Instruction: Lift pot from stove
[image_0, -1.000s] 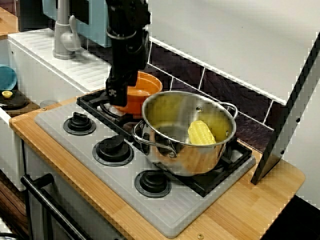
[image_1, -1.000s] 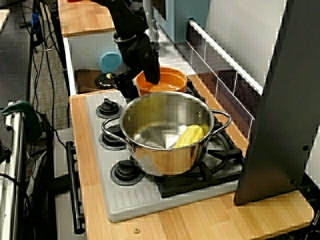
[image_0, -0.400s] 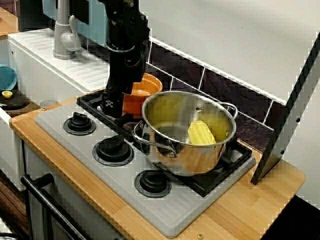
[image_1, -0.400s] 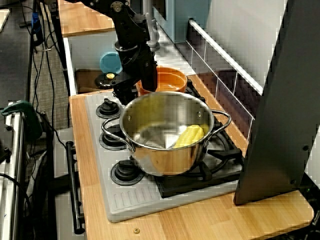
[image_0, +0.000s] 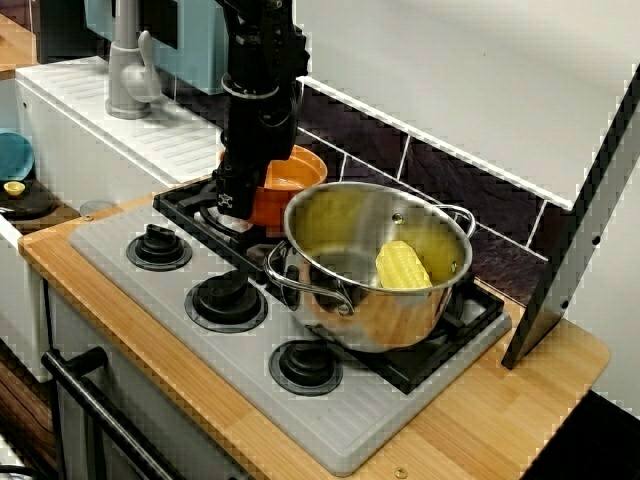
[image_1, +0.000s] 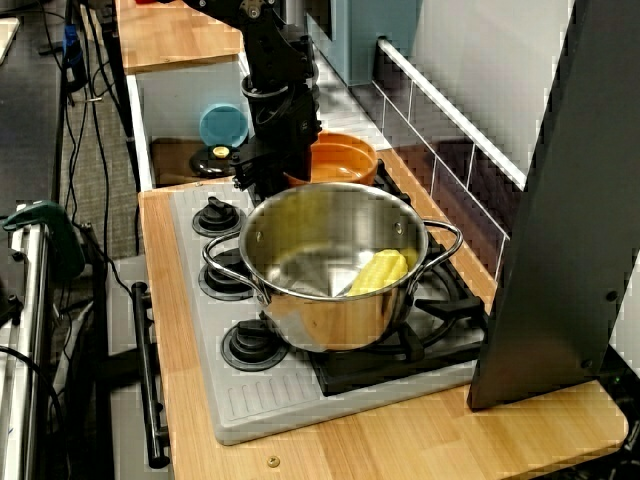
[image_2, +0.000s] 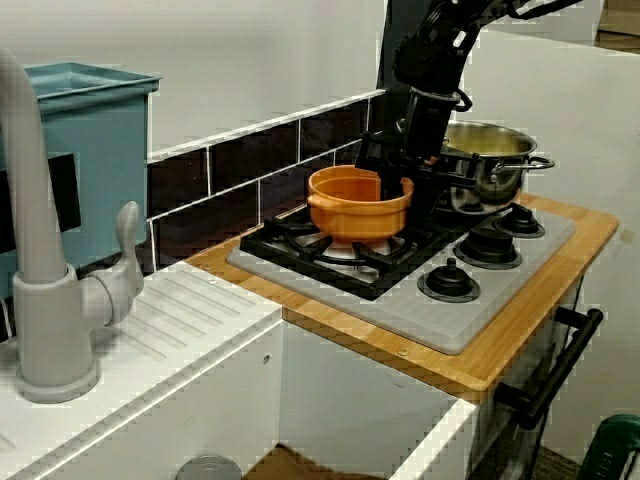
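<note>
Since the earlier frame, the orange pot has stayed on the stove grate. Pincer is clenched on the pot's rim, holding it on the rear burner, beside the steel pot.

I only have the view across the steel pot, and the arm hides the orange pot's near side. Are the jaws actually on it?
Observer: Yes. In the sink-side view one finger is inside the pot and the other is outside its wall.
Operator: Is its base off the stove?
Observer: No. That view shows the base still resting on the grate.
</note>
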